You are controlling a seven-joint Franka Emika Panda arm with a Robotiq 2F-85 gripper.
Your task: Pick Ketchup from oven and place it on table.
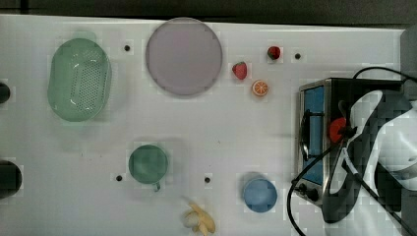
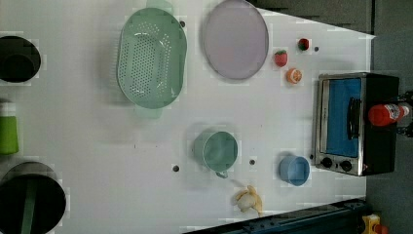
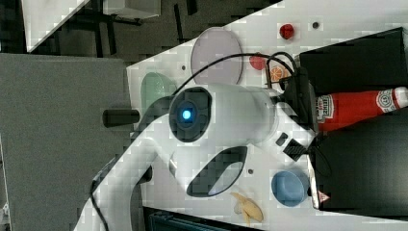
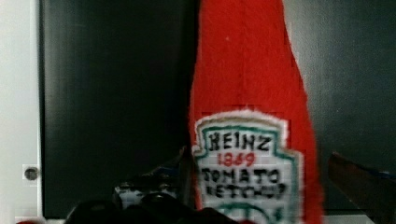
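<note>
Top view: Ketchup [image 1: 337, 129] sits atop the oven [image 1: 314, 98], arm over it. Likely light, soft plush, a bit fuzzy; best held around the labelled body.

Left view: red bottle on oven roof, cap pointing toward the oven's glass door.

Right view: gripper [image 3: 308, 108] at the bottle's cap end; grasp state, cannot tell.

Wrist view: white label, red sides, above oven's black top.

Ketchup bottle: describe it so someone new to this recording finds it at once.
Find the black oven at the table edge. The Ketchup lies on its black top. It is long, red and labelled, unlike the small strawberry near the plate.
</note>
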